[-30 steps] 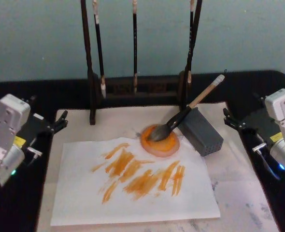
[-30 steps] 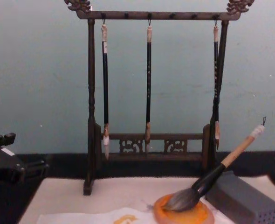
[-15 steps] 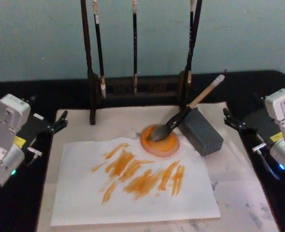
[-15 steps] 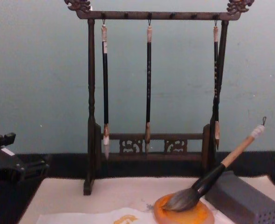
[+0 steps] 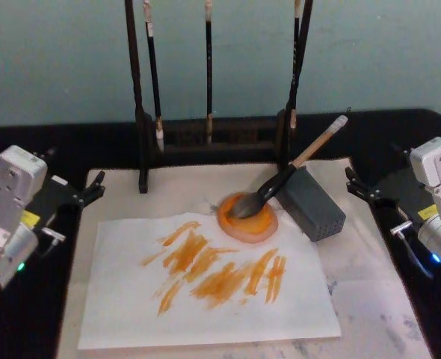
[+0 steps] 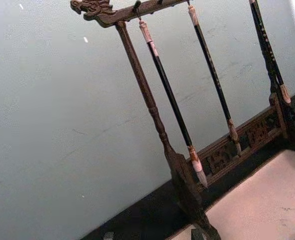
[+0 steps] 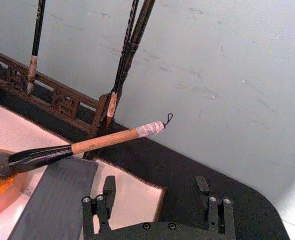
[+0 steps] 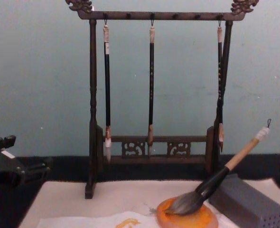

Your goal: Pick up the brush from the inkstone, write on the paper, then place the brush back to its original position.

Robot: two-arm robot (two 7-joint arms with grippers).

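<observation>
Beside the mat (image 5: 119,187), left claw (image 5: 92,191) and right claw (image 5: 355,185) hover (both spread).

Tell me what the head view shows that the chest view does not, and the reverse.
Head only: the full spread of orange strokes on the paper. Chest only: the carved top bar of the rack. Both: the brush, tip in the inkstone, handle on the grey block; three thin hanging brushes. Left gripper and right gripper sit open beside the mat.
</observation>
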